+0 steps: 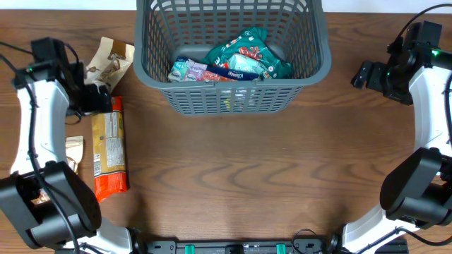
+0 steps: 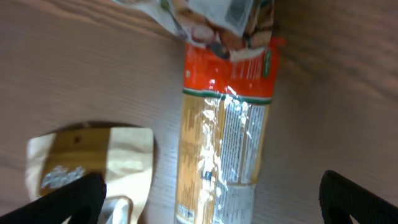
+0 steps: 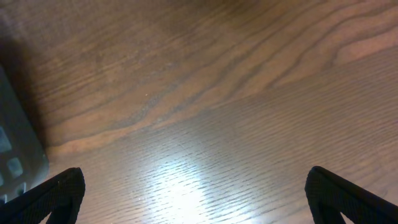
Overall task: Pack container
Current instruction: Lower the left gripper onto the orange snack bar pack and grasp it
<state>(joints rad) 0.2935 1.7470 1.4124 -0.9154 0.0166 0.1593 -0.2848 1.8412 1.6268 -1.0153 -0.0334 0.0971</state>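
Several packets already lie inside the container [image 1: 233,99], which stands at the top centre of the overhead frame. A teal bag [image 1: 247,53] is heaped over a pale blue-and-pink packet [image 1: 189,69], so the packing looks well begun but not finished. Three items are outside it on the wood at the left of the frame: a brown-and-white bag [image 1: 109,60] at upper left, a long orange packet [image 1: 109,152] below it, and a small beige pouch [image 1: 74,149] just beside that one. The left gripper [image 2: 214,199] hangs over this group with its jaws spread wide and nothing between them; its wrist view looks straight down the orange packet, which seems the likely next pick. The right gripper [image 3: 199,196] sits at the upper right, just beside the container's wall, jaws likewise wide apart and empty, over bare table. By my reading roughly half the job is left — three lifts and drops, all from the left side.
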